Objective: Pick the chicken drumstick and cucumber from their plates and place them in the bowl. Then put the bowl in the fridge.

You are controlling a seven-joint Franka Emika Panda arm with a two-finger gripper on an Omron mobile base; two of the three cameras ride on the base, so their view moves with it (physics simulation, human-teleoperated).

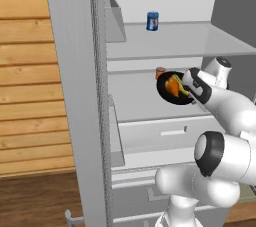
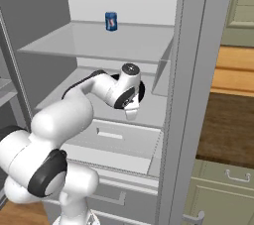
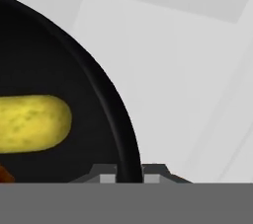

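Observation:
The glossy black bowl is inside the open fridge, at the level of the middle shelf. It appears tipped toward the left base camera. In it lie the orange-brown chicken drumstick and the yellow-green cucumber. My gripper is shut on the bowl's right rim. In the hand view the rim runs between the two fingertips of the gripper, with the cucumber to its left. I cannot tell whether the bowl touches the shelf. The plates are out of view.
A blue can stands on the upper shelf. A small orange-brown can stands just behind the bowl. Below are pale drawers. The open fridge door is at the left, and wooden panelling lies beyond it.

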